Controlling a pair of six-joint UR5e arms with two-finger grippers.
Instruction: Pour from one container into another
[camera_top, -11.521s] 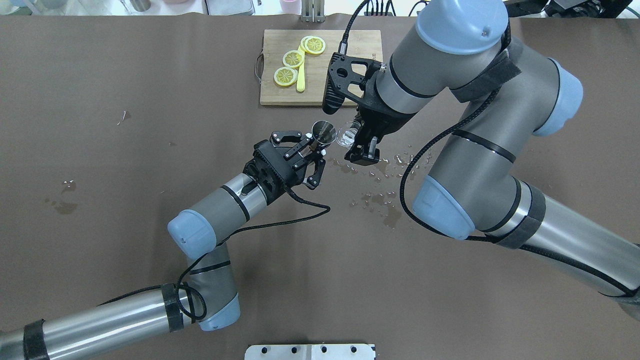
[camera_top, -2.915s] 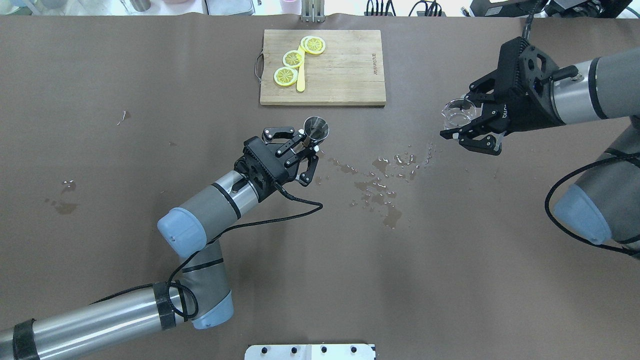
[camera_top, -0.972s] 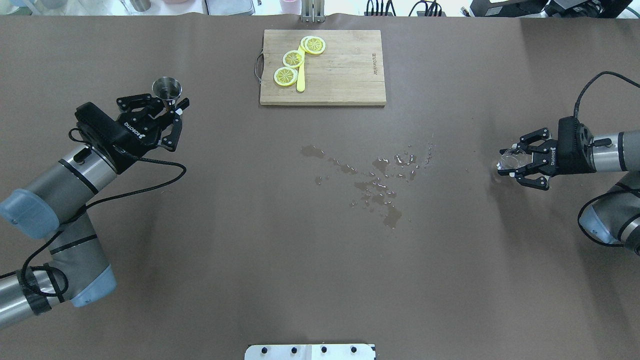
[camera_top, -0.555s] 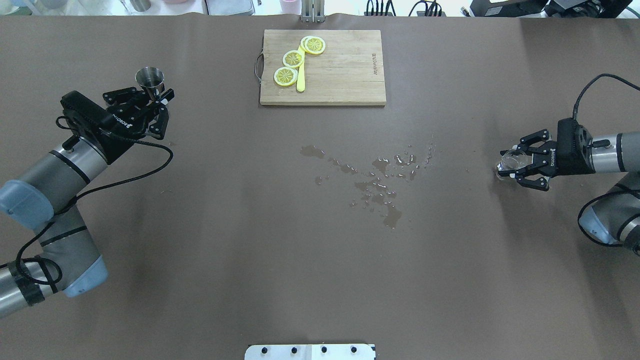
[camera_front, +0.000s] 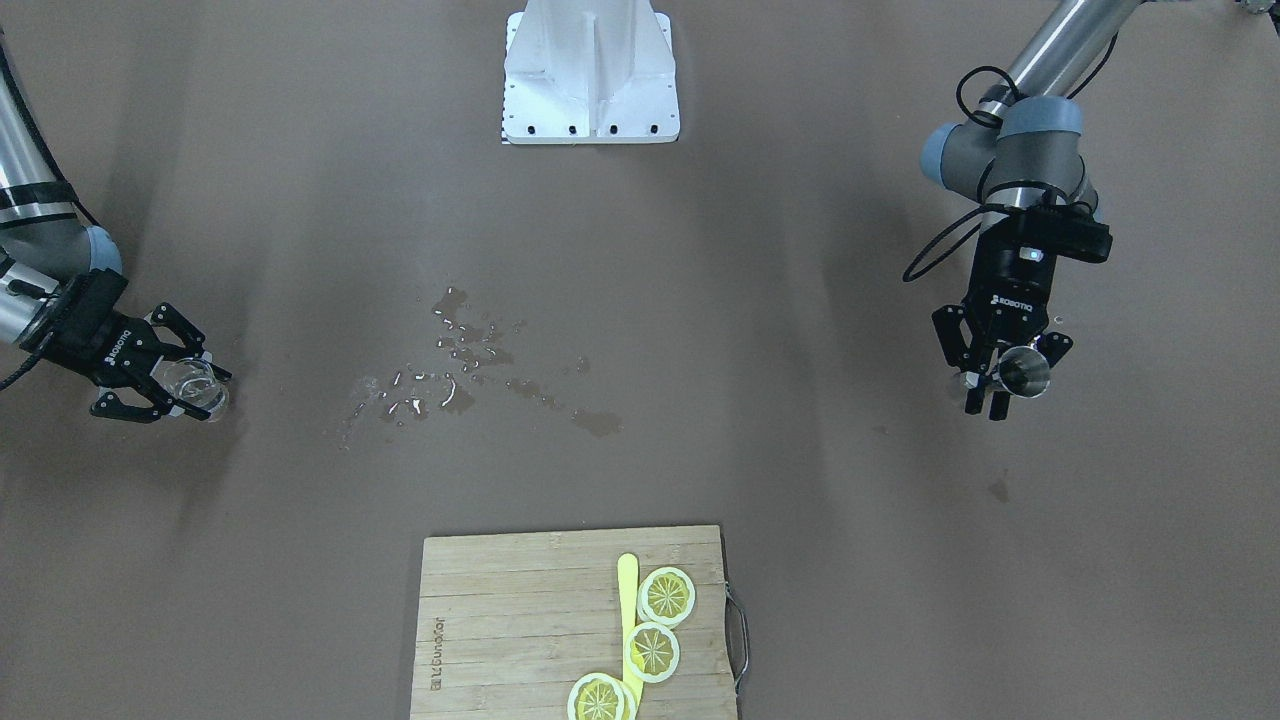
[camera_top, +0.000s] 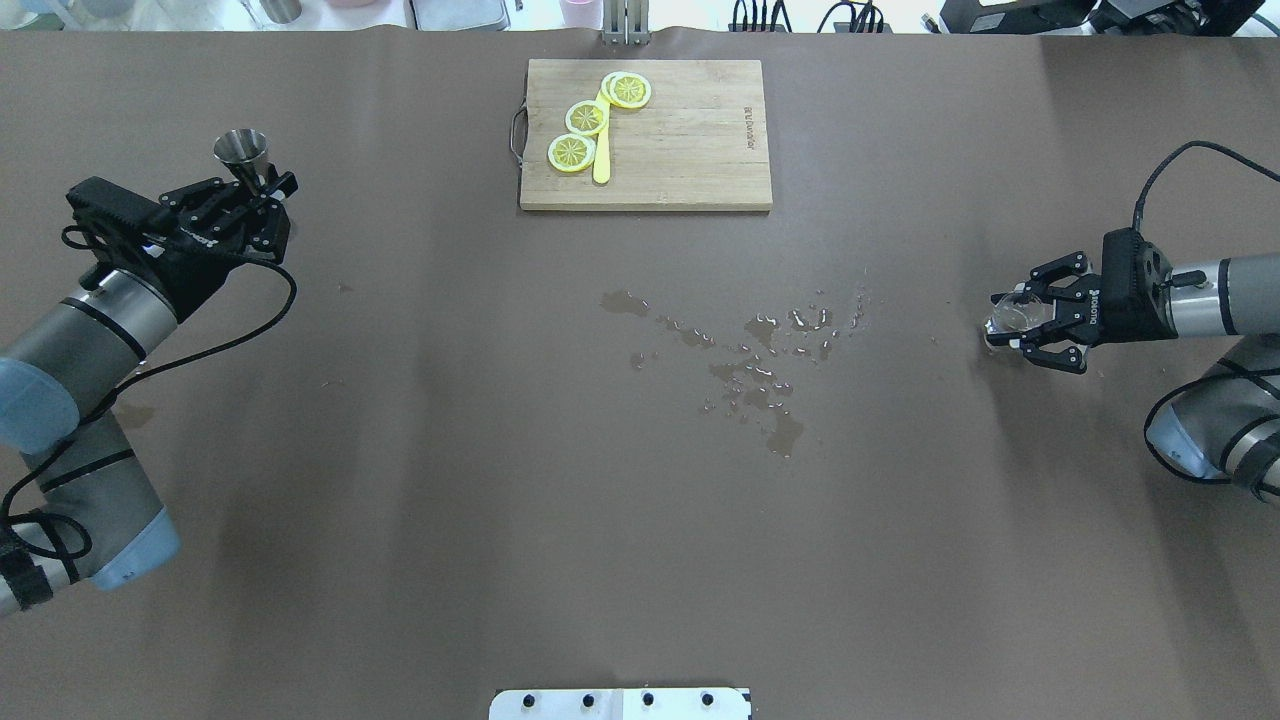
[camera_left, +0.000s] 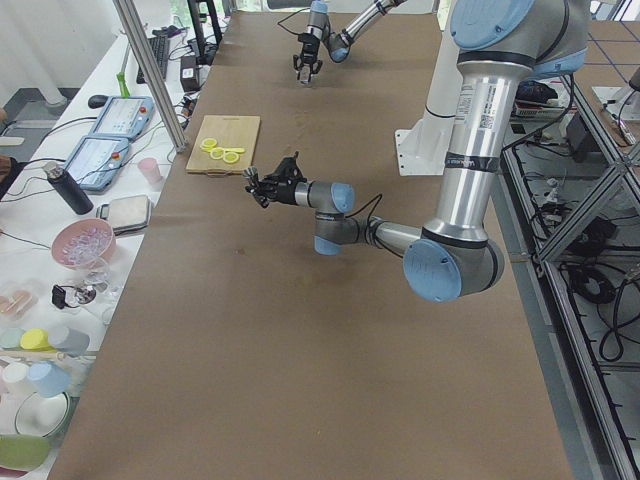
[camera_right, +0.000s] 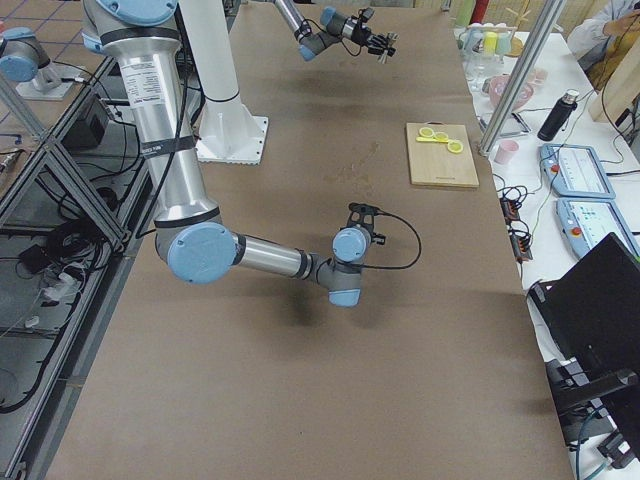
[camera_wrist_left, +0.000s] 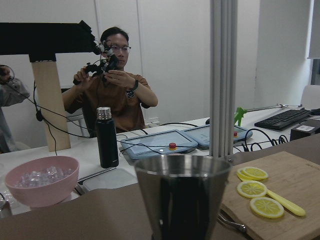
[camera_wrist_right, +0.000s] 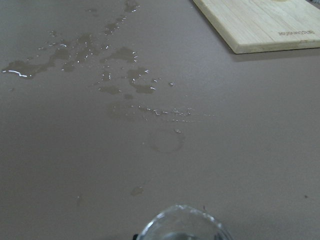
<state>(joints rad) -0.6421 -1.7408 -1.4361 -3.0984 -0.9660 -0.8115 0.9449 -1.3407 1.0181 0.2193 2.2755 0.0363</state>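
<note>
Standing upright, jigger (camera_top: 241, 150) in left pincer (camera_top: 256, 183); tumbler (camera_top: 1012, 316) upright in right pincer (camera_top: 1000, 323).

You see the left arm (camera_top: 92, 325) and right arm (camera_top: 1225, 300) as silver-grey tubes with pale blue joint caps. Black cables loop to the black left gripper (camera_top: 257, 186) and right gripper (camera_top: 1004, 322), lettered ROBOTIQ in white.
</note>
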